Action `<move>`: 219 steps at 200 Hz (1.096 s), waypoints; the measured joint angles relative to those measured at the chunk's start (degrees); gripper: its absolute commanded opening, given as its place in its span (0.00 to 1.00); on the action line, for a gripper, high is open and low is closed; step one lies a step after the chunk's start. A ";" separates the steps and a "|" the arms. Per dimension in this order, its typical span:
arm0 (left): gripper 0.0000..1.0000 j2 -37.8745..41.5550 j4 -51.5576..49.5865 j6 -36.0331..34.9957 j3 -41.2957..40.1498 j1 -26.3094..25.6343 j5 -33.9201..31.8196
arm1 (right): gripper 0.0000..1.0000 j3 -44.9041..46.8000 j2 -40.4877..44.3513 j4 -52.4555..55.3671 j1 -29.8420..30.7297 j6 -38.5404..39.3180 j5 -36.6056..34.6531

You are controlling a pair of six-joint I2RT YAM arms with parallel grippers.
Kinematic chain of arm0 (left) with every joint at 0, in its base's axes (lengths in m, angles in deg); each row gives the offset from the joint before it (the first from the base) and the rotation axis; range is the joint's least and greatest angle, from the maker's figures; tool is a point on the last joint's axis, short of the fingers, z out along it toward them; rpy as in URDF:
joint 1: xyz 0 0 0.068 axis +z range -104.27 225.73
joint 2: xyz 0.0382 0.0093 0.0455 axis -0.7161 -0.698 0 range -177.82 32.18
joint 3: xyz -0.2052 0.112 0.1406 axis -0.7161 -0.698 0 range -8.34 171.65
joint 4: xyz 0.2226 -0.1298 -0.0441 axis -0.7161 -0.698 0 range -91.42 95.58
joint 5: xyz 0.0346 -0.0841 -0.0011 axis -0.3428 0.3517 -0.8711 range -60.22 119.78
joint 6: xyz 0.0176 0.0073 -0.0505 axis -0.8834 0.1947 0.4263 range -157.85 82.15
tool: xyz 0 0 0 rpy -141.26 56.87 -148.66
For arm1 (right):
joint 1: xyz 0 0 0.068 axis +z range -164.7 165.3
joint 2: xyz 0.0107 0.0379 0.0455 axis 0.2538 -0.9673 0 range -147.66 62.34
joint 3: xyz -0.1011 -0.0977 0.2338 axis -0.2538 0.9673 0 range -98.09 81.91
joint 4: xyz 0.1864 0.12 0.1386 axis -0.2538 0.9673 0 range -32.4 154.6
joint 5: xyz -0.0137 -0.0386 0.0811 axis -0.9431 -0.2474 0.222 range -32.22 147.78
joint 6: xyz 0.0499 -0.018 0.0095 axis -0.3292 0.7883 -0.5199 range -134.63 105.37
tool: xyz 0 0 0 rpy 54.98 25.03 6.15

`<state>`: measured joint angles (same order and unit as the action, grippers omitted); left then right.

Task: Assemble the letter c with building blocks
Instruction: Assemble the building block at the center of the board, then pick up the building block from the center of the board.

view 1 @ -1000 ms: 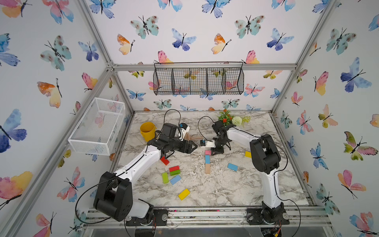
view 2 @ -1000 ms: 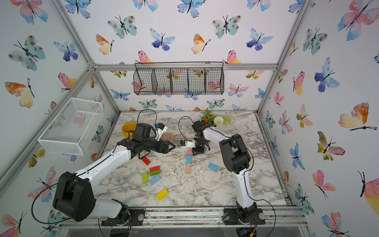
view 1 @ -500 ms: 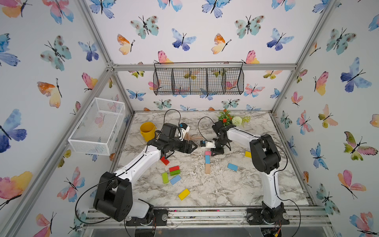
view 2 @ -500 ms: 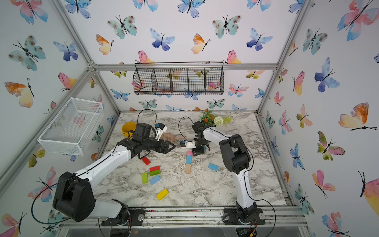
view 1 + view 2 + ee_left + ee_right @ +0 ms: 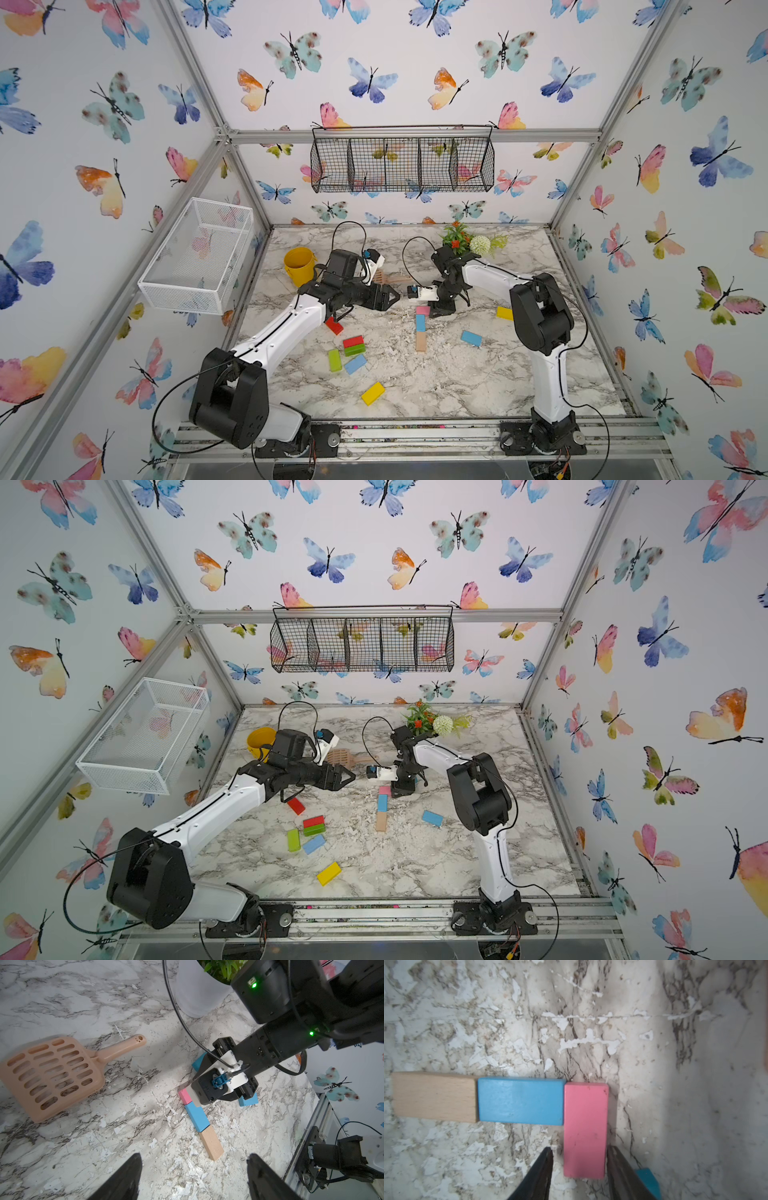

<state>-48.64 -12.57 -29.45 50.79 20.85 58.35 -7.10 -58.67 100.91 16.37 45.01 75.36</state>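
A tan block [image 5: 433, 1096], a light blue block [image 5: 520, 1101] and a pink block [image 5: 584, 1128] lie end to end on the marble, with the pink one turned crosswise into an L. In both top views the same line shows: pink [image 5: 422, 310], blue [image 5: 420, 323], tan [image 5: 421, 342]. My right gripper [image 5: 579, 1148] is open and straddles the pink block, with a gap beside one finger. A teal block [image 5: 648, 1178] peeks out behind the other finger. My left gripper [image 5: 195, 1156] hovers open and empty left of the line [image 5: 397, 296].
Loose blocks lie around: yellow [image 5: 504, 313], light blue [image 5: 471, 338], red [image 5: 333, 326], red on green [image 5: 353, 342], green [image 5: 334, 360], blue [image 5: 355, 364], yellow [image 5: 372, 393]. A tan slotted scoop [image 5: 52, 1076], a yellow cup [image 5: 299, 266] and a potted plant [image 5: 469, 243] stand behind.
My right gripper's jaws have spread apart around the pink block, which now rests on the table. Neither arm has shifted noticeably.
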 measured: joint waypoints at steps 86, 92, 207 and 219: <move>0.80 0.00 0.00 0.00 0.00 0.00 -0.02 | 0.62 2.38 7.48 -4.87 -0.52 -5.68 1.18; 0.80 0.00 0.00 0.00 0.00 0.00 -0.02 | 0.64 2.73 7.89 -5.31 -0.83 -6.86 1.27; 0.80 0.00 0.00 -0.02 0.00 0.00 -0.20 | 0.89 9.07 14.64 -12.72 -3.96 -56.15 -6.95; 0.80 0.00 0.00 -0.02 0.00 0.00 -0.20 | 0.89 10.32 15.23 -13.62 -3.96 -61.92 -9.75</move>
<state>-48.64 -12.57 -29.47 50.79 20.85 58.16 3.22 -43.44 87.29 12.41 -16.91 65.61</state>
